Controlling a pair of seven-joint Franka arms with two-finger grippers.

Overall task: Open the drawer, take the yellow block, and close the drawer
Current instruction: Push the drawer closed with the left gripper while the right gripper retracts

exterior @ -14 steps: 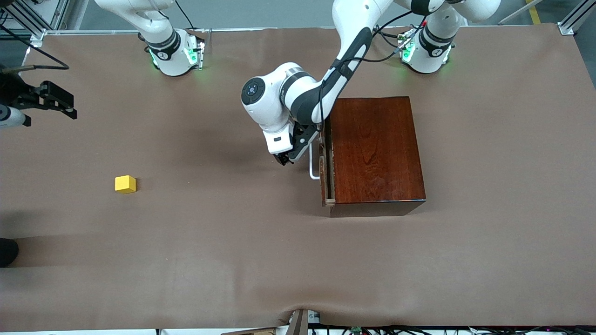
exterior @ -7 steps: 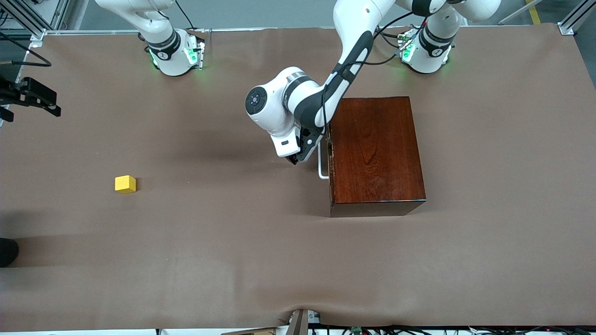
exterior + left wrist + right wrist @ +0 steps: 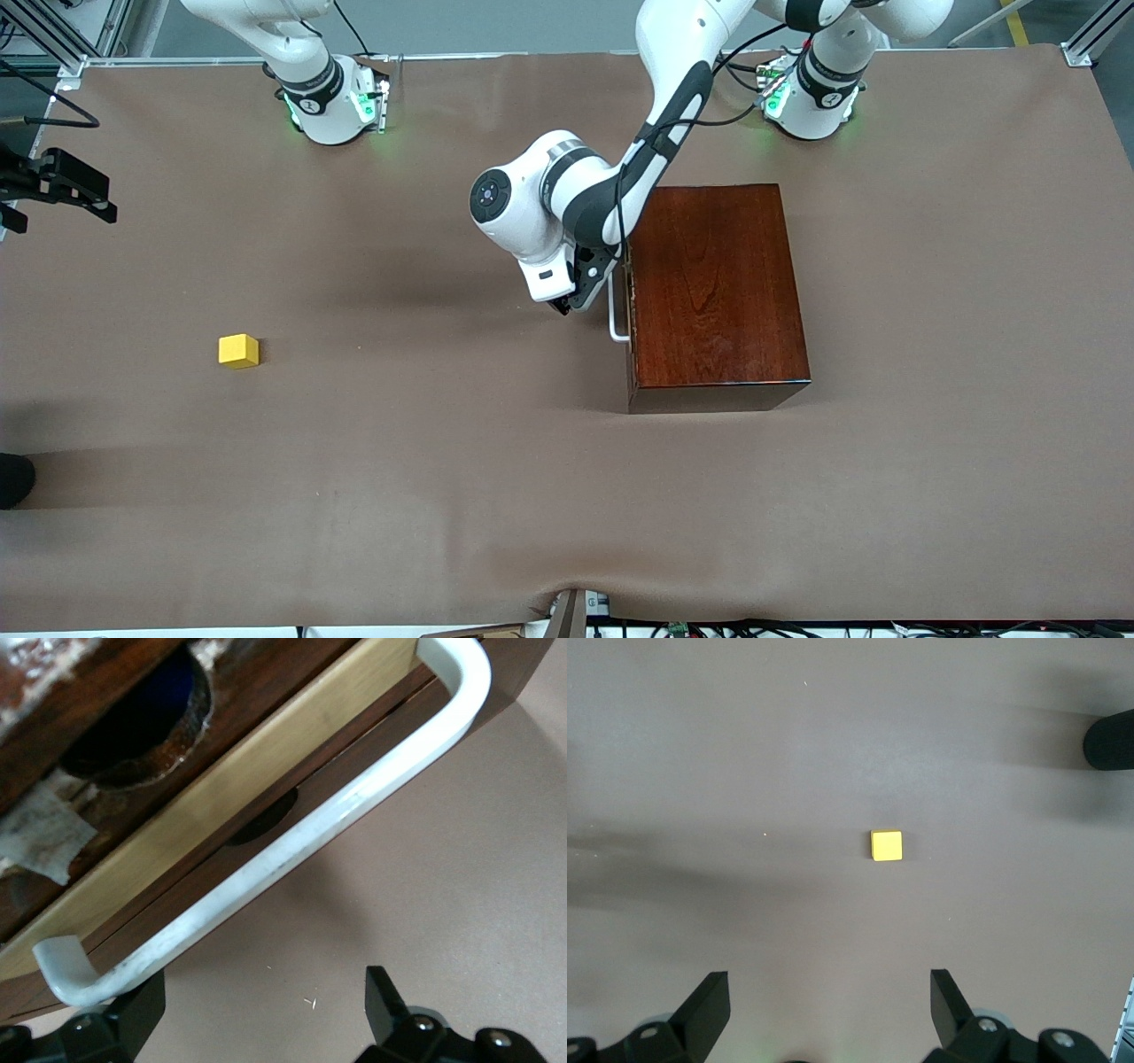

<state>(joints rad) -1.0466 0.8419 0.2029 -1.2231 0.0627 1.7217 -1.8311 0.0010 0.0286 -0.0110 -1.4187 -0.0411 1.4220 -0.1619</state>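
At the drawer (image 3: 627,306), the left pincer's (image 3: 567,306) tips stay hidden.

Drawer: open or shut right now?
Shut. The drawer front sits flush with the wooden box; only its white handle sticks out.

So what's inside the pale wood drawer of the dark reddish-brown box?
Nothing can be seen inside: the pale wood drawer sits shut in the dark reddish-brown wooden box, contents covered. The small yellow cube lies outside on the table, toward the right arm's end.
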